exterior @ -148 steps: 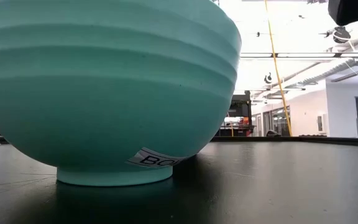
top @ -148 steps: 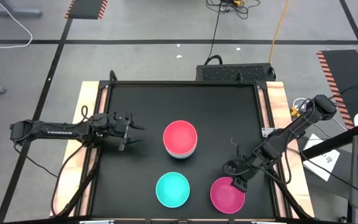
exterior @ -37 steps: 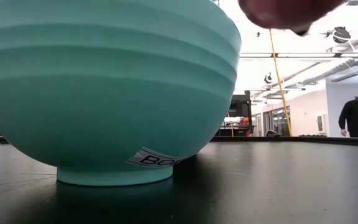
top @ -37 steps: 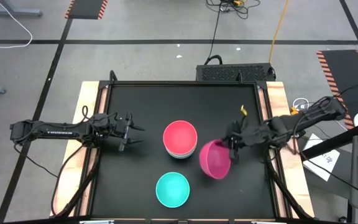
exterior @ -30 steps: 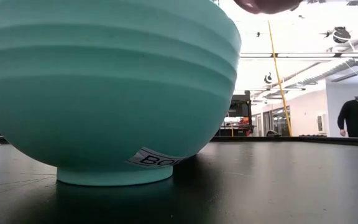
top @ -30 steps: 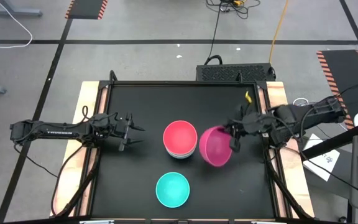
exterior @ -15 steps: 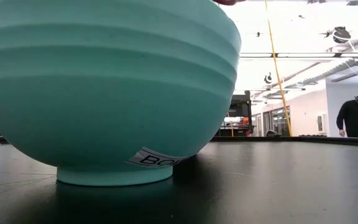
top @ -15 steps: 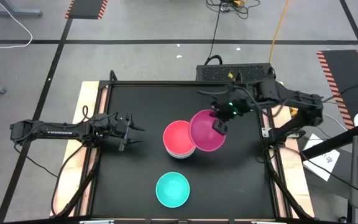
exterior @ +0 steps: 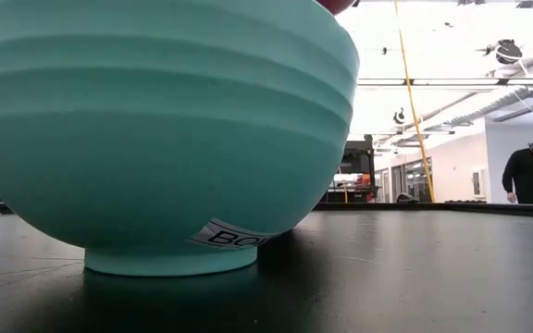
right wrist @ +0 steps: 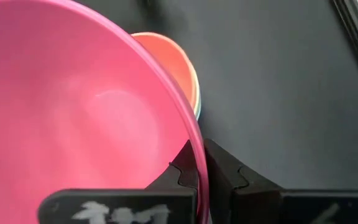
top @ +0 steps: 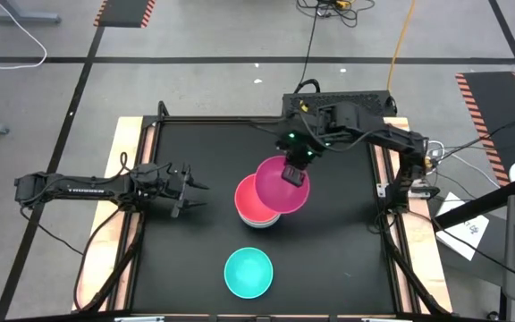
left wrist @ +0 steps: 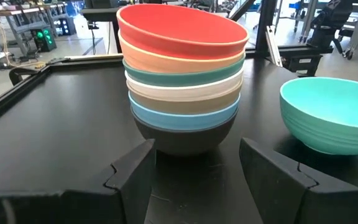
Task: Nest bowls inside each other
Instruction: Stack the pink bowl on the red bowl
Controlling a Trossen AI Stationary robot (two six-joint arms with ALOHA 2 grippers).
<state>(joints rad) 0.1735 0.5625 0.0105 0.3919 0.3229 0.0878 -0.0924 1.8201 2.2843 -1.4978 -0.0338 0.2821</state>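
A stack of several nested bowls (top: 253, 207), red-pink on top, stands on its black bottom bowl at the middle of the black table (top: 329, 259). The magenta bowl (top: 280, 188) hangs in the air over the stack's right part, with my right gripper (top: 294, 173) shut on it. The turquoise bowl (top: 249, 273) stands alone on its foot near the table's near edge and fills the low view (exterior: 155, 139). My left gripper (top: 192, 189) stays open left of the stack, level and pointing at it (left wrist: 182, 74). My right gripper holds the magenta bowl by its rim (right wrist: 197, 163), on the bowl's far-right side. One finger is inside the bowl and one outside. The fingers slant down from the table's far right. The bowl is lifted clear, its opening up, above the stack.
A raised black frame (top: 378, 179) with wooden strips borders the table. A black box (top: 338, 104) sits beyond the far edge. Bare table lies right of the stack and left of the turquoise bowl. A person (exterior: 528, 171) stands far off in the room.
My right gripper has carried the magenta bowl up and toward the table's left and far side, from beside the stack's right to above it. The bowl stays in the hold, clear of the table. The stack and the turquoise bowl have kept still.
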